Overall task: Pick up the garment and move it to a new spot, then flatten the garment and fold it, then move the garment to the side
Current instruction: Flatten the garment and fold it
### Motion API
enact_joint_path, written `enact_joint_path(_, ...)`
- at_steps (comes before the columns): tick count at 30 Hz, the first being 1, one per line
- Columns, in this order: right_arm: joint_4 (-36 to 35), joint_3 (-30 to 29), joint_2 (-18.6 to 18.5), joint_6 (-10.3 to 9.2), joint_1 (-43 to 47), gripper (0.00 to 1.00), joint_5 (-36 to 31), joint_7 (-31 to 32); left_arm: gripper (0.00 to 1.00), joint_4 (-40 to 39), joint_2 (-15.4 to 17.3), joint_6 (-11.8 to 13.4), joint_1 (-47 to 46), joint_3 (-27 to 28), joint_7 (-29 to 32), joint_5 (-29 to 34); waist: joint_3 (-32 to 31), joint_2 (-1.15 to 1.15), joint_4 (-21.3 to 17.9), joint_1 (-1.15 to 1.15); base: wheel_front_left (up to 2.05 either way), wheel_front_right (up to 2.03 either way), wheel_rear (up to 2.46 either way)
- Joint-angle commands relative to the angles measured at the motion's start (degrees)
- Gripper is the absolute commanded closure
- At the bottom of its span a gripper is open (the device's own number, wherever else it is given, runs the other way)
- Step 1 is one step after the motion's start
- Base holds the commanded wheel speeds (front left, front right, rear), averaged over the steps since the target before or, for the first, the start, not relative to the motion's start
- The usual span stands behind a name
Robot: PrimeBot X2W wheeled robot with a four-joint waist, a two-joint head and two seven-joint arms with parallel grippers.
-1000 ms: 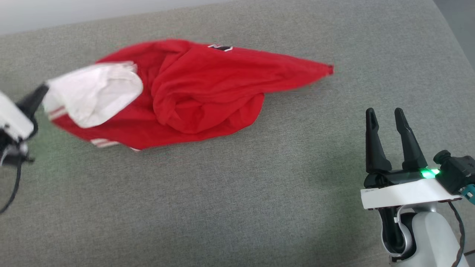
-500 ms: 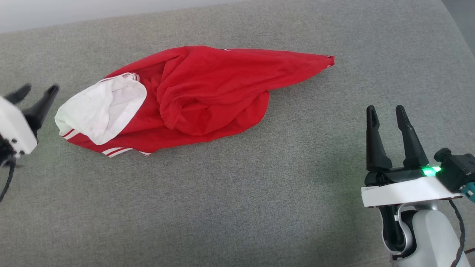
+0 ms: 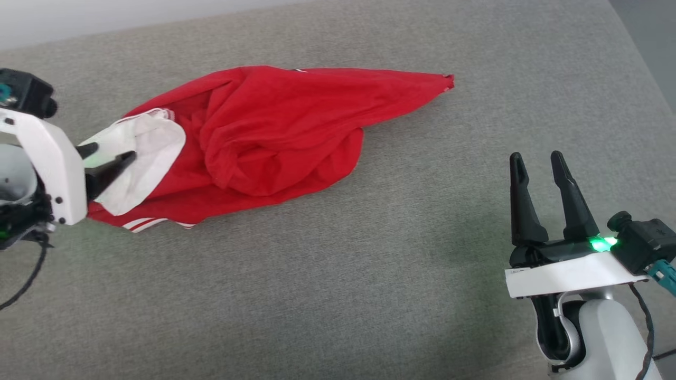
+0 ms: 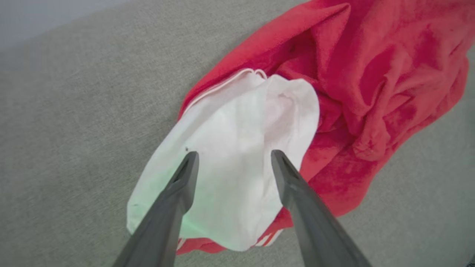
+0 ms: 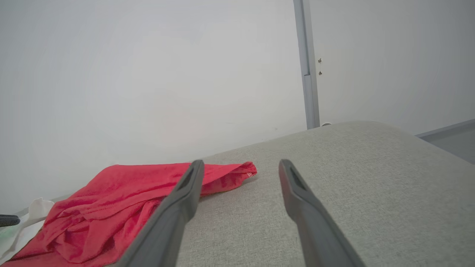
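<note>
White sleeve first: the left gripper is poised right over it, jaws spread wide, nothing pinched yet. The red shirt lies crumpled on the grey cushion, bunched in the middle and trailing to a pointed corner on the right. It looks light and limp, likely to sag, so grab a sleeve edge or hem corner, not the bunch. The right gripper waits well apart, jaws open and empty.
</note>
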Motion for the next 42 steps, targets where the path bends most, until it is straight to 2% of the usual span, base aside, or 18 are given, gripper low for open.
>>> enact_joint_path(1,-0.2,-0.1,0.0,-0.02,0.5,0.00,0.5,-0.3,0.00,0.5,-0.5,0.1,-0.6,0.0,0.2,-1.2,0.3,0.00,-0.6,0.00,0.00,0.00,0.00)
enact_joint_path(9,-0.7,0.0,0.0,-0.02,0.7,0.00,0.7,-0.3,0.02,4.7,-1.9,0.1,-1.4,-0.6,-0.4,0.5,1.0,0.00,-1.9,0.00,0.00,0.00,0.00)
enact_joint_path(10,-0.9,0.0,0.0,-0.02,0.7,0.00,0.7,-0.3,0.50,5.3,-1.9,0.1,-1.5,-0.7,-0.5,0.9,1.0,0.00,-2.0,0.00,0.00,0.00,0.00)
enact_joint_path(11,-0.9,-0.1,0.0,-0.02,0.8,0.00,0.8,-0.3,0.64,5.6,-1.9,0.1,-1.6,-0.9,-0.7,1.3,1.0,0.00,-2.0,0.00,0.00,0.00,0.00)
enact_joint_path(12,-1.0,-0.1,0.0,-0.02,0.9,0.00,0.8,-0.3,0.66,5.9,-2.1,0.1,-1.6,-0.9,-1.0,1.2,1.1,0.00,-2.1,0.00,0.00,0.00,0.00)
enact_joint_path(13,-1.0,-0.2,0.0,-0.02,0.9,0.00,0.8,-0.3,0.92,6.2,-2.2,0.1,-1.5,-0.9,-1.2,0.7,1.1,0.00,-2.0,0.00,0.00,0.00,0.00)
enact_joint_path(14,-1.0,-0.3,0.0,-0.02,0.9,0.00,0.9,-0.3,1.00,6.5,-2.2,0.1,-1.7,-0.9,-1.7,0.7,1.1,0.00,-2.0,0.00,0.00,0.00,0.00)
enact_joint_path(19,-1.1,-0.5,0.0,-0.02,0.7,0.00,0.9,-0.3,1.00,7.5,-1.7,0.1,-2.4,0.3,-3.8,-1.3,1.3,0.00,-1.3,0.00,0.00,0.00,0.00)
enact_joint_path(24,-1.0,-0.7,0.0,-0.02,0.3,0.00,0.7,-0.3,1.00,9.8,0.8,0.1,-2.3,2.6,-5.5,-5.2,1.5,0.00,-0.6,0.00,0.00,0.00,0.00)
enact_joint_path(30,-0.9,-0.6,0.0,-0.02,0.0,0.00,0.5,-0.3,1.00,17.0,4.2,0.1,1.7,5.4,-5.0,-12.0,1.8,0.00,-0.2,0.00,0.00,0.00,0.00)
enact_joint_path(34,-1.0,-0.4,0.0,-0.02,-0.3,0.00,0.3,-0.3,1.00,21.7,4.7,0.1,5.4,6.6,-4.5,-15.8,2.1,0.00,-0.2,0.00,0.00,0.00,0.00)
enact_joint_path(37,-1.0,-0.6,0.0,-0.02,-0.3,0.00,0.1,-0.3,1.00,24.8,4.8,0.1,6.6,7.4,-5.5,-16.8,2.2,0.00,-0.2,0.00,0.00,0.00,0.00)
enact_joint_path(41,-1.0,-0.5,0.0,-0.02,-0.8,0.00,-0.1,-0.3,1.00,28.9,3.8,0.1,6.6,6.6,-10.0,-13.7,2.3,0.00,-0.2,0.00,0.00,0.00,0.00)
enact_joint_path(42,-1.0,-0.5,0.0,-0.02,-0.8,0.00,-0.3,-0.3,0.82,29.8,3.2,0.1,6.4,6.8,-11.2,-13.5,2.2,0.00,-0.1,0.00,0.00,0.00,0.00)
